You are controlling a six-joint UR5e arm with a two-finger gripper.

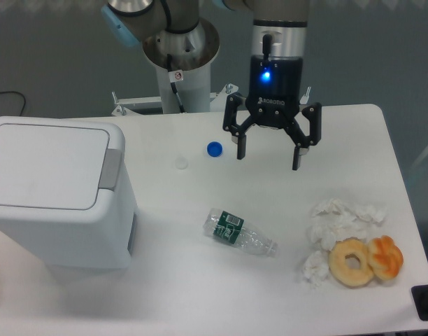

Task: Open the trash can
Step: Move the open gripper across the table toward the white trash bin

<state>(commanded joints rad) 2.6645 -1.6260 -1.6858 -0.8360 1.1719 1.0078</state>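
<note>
The trash can [56, 210] is a large white boxy bin at the left of the table. Its flat white lid [46, 164] lies shut, with a grey push tab [110, 168] on its right edge. My gripper [268, 155] hangs above the table's middle back, well to the right of the bin. Its two black fingers are spread wide apart and hold nothing.
A blue bottle cap [214, 148] and a clear cap [181, 163] lie between the bin and the gripper. A crushed clear plastic bottle [238, 233] lies mid-table. Crumpled white tissues [343, 217], a donut [351, 262] and an orange pastry [386, 256] lie at the right.
</note>
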